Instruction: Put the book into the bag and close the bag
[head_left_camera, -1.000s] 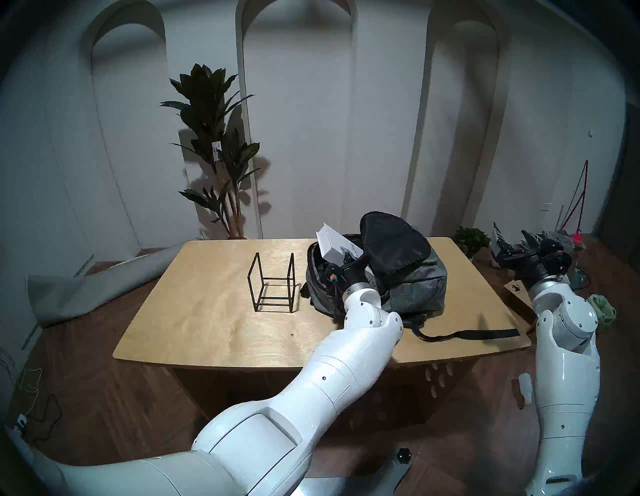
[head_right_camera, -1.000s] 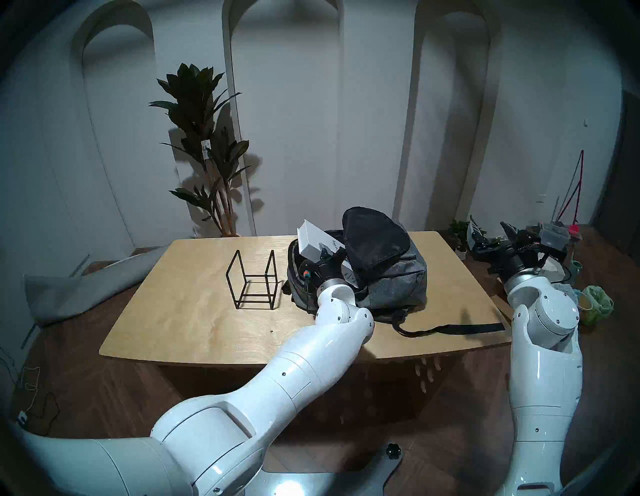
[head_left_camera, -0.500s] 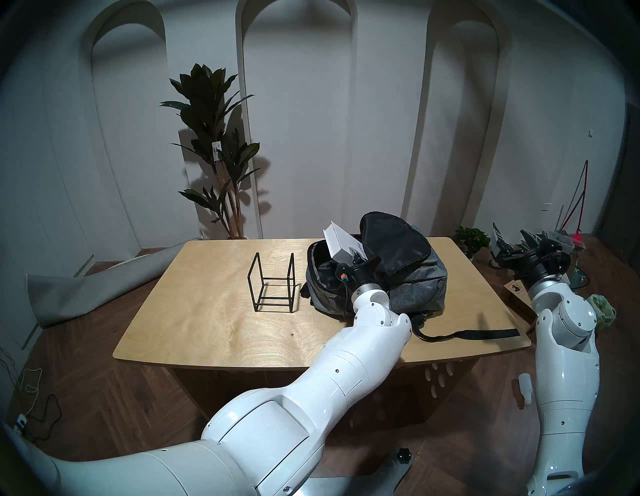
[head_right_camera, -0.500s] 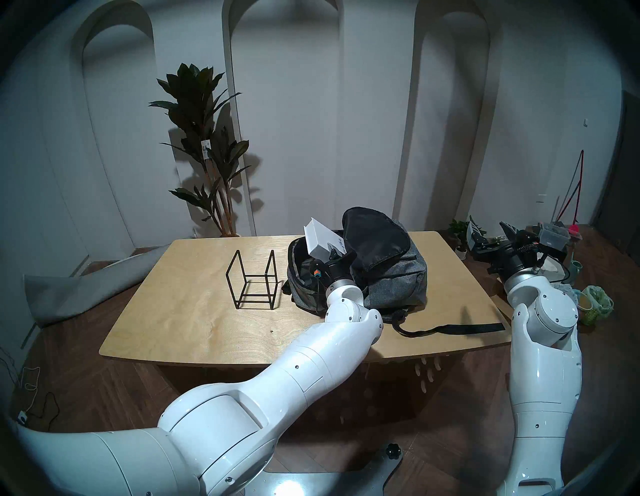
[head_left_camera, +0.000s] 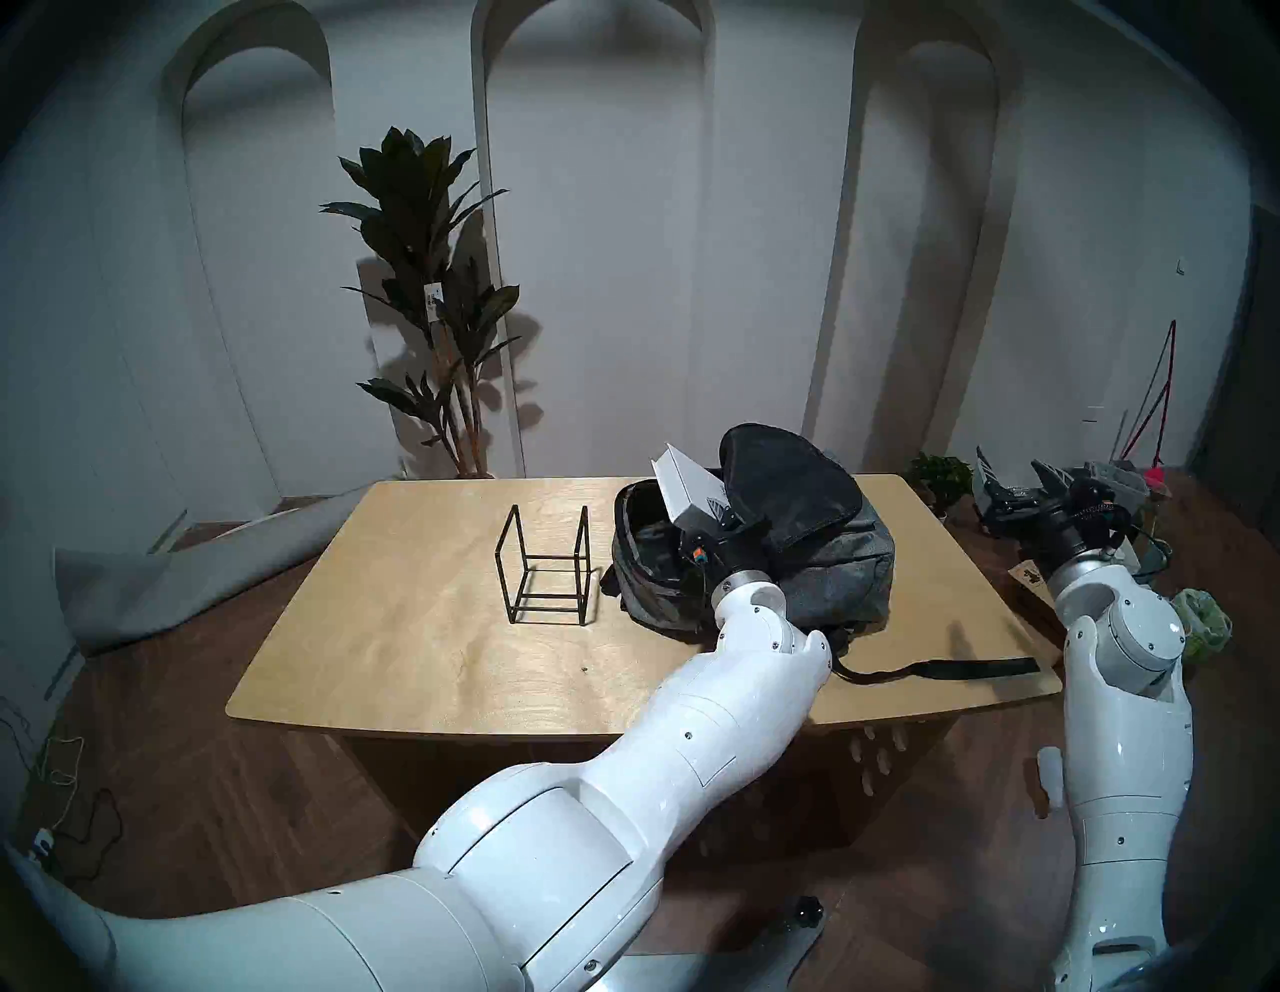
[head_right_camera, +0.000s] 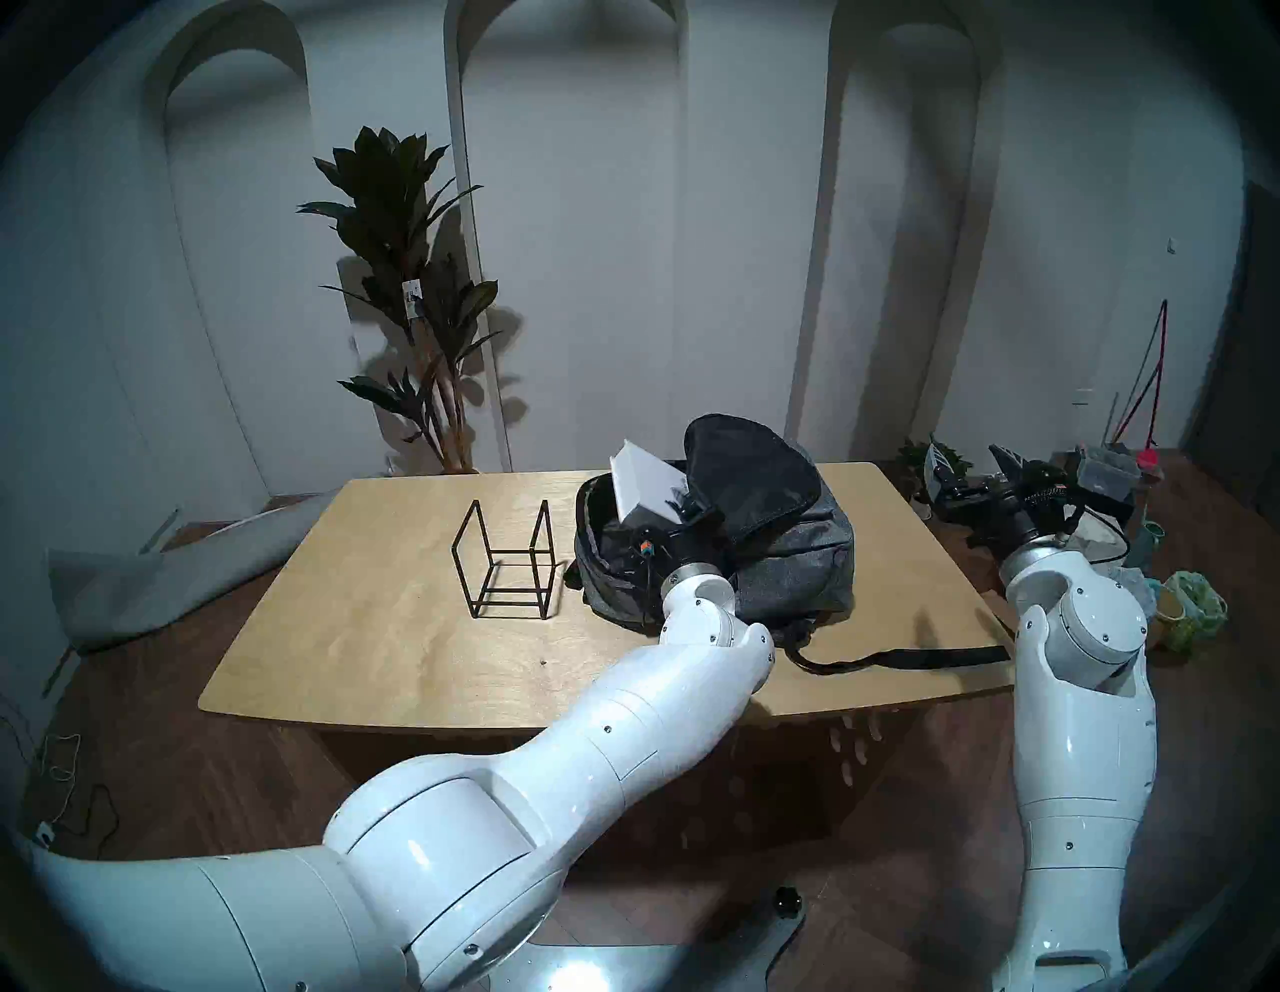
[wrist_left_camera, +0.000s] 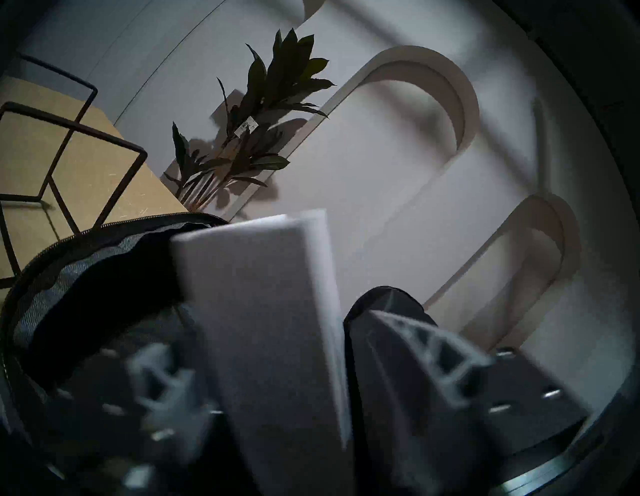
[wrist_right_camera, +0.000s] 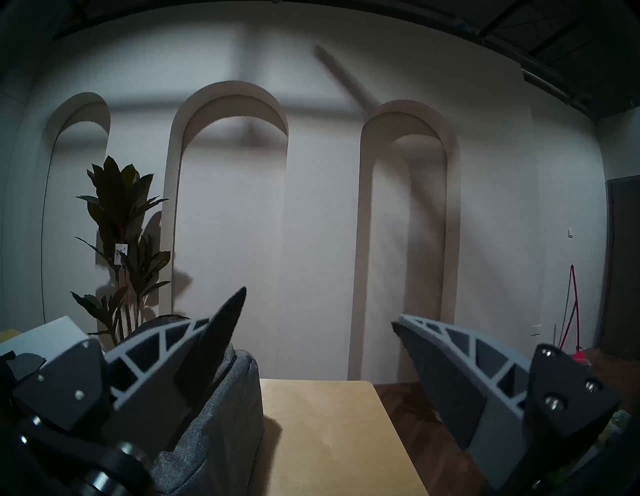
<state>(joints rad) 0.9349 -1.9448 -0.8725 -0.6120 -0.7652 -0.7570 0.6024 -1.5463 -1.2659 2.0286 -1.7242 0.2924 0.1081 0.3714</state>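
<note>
The grey bag (head_left_camera: 831, 575) (head_right_camera: 796, 568) lies on the table with its mouth wide and its black flap (head_left_camera: 783, 485) raised. The white book (head_left_camera: 682, 485) (head_right_camera: 644, 481) stands tilted in the mouth, its lower end inside and its top corner sticking out. My left gripper (head_left_camera: 713, 516) (head_right_camera: 682, 506) is at the book's lower end. In the blurred left wrist view the book (wrist_left_camera: 263, 311) sits between the two fingers (wrist_left_camera: 415, 346). Whether they still press on it does not show. My right gripper (head_left_camera: 1015, 474) (wrist_right_camera: 318, 308) hangs open and empty beyond the table's right edge, beside the bag (wrist_right_camera: 221, 398).
A black wire-frame stand (head_left_camera: 547, 568) sits mid-table, left of the bag. A black strap (head_left_camera: 956, 668) trails from the bag toward the table's (head_left_camera: 415, 658) front right corner. A tall plant (head_left_camera: 429, 298) stands behind the table. Clutter and a small plant (head_left_camera: 942, 478) lie on the floor at right.
My left arm has moved right with the book. The right gripper has shifted slightly left.
</note>
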